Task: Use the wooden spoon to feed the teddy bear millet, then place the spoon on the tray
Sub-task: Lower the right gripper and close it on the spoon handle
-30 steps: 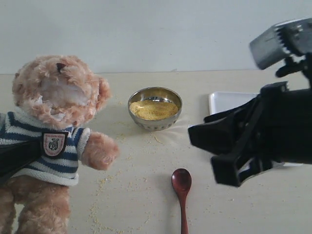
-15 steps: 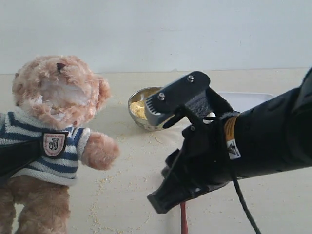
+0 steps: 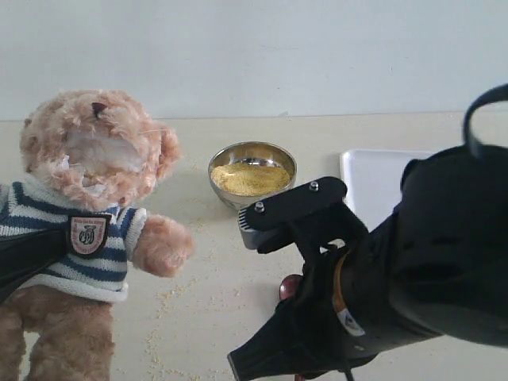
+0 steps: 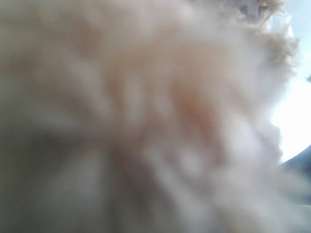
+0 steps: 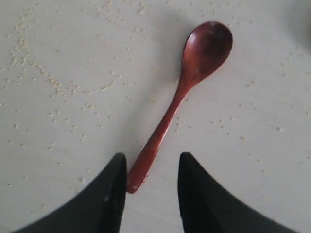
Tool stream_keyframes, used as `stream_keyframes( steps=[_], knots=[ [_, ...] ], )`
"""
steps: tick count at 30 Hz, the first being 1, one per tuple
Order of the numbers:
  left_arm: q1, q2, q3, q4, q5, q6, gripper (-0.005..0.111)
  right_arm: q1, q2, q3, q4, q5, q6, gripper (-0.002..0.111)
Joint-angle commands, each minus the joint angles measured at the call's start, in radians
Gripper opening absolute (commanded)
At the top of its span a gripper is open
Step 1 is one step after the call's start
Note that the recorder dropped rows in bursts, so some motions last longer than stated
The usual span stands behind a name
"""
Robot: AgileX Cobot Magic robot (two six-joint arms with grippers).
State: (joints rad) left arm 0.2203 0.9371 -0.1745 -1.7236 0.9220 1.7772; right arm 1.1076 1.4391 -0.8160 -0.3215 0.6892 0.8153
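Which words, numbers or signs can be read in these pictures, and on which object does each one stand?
None can be read for certain.
Shield badge on the teddy bear's shirt: a crest with small lettering, too blurred to read.
Sticker on the right arm: too small to read.
No other writing shows.

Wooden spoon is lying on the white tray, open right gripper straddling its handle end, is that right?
No. The wooden spoon lies on the table, not the tray, as the right wrist view shows. The open right gripper does not yet straddle its handle end.
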Motion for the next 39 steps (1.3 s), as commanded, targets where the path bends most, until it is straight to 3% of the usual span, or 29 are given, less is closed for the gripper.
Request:
stream_keyframes(
  steps=[1,18,39],
  knots=[
    [0.003,0.002,0.000,-0.021,0.015,-0.004,0.005,0.007,0.086,-0.006,-0.002,0.002,0.152,0.036],
    [0.003,0.002,0.000,-0.021,0.015,-0.004,0.005,0.009,0.248,-0.003,-0.086,-0.101,0.410,0.036],
    [0.003,0.002,0.000,-0.021,0.015,-0.004,0.005,0.009,0.248,0.036,-0.084,-0.184,0.457,0.037]
  ],
)
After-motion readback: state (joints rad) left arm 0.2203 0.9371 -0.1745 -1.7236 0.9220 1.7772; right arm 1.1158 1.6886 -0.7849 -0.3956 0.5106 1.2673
